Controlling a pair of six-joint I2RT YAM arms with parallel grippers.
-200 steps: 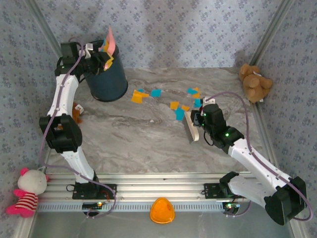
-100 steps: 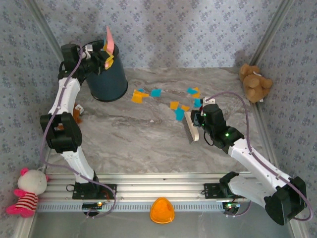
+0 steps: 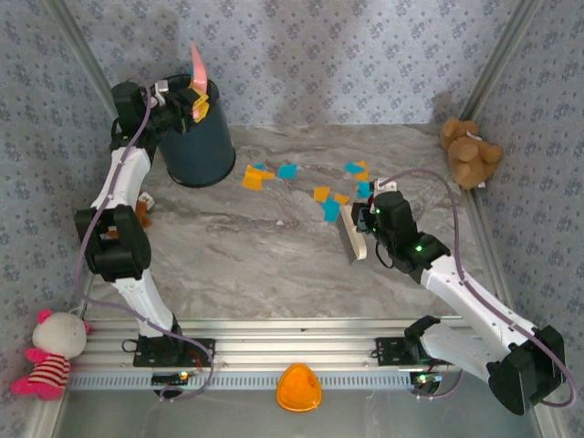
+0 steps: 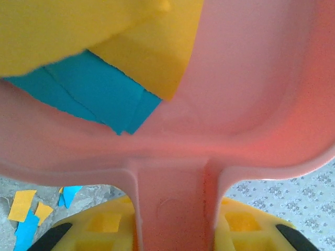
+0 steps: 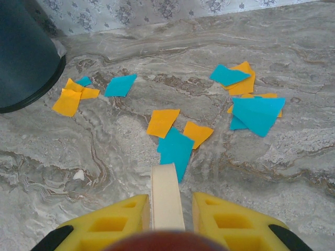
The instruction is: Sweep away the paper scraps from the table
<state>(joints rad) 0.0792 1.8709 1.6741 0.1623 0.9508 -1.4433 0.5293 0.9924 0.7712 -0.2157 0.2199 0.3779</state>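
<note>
Marble-veined table (image 3: 265,274) spreads from the ribbed rail (image 3: 292,351) at six o'clock to the papered wall at twelve. Right of centre, the right gripper (image 5: 167,209) is clenched on the handle of a cream brush (image 5: 166,188), held low over the surface. The paper scraps (image 5: 175,146) lie just beyond its fingertips. The closest cyan piece sits right at the brush tip at twelve o'clock, with two orange bits beside it. A cyan-and-orange cluster lies at two o'clock, and a few more pieces lie at ten o'clock near the dark blue bin (image 3: 196,146). At the table's ten o'clock corner, the left gripper (image 4: 172,230) grasps the stem of the pink dustpan (image 4: 251,104), which stands steeply tilted at the bin's rim. More orange and cyan scraps rest inside the pan.
</note>
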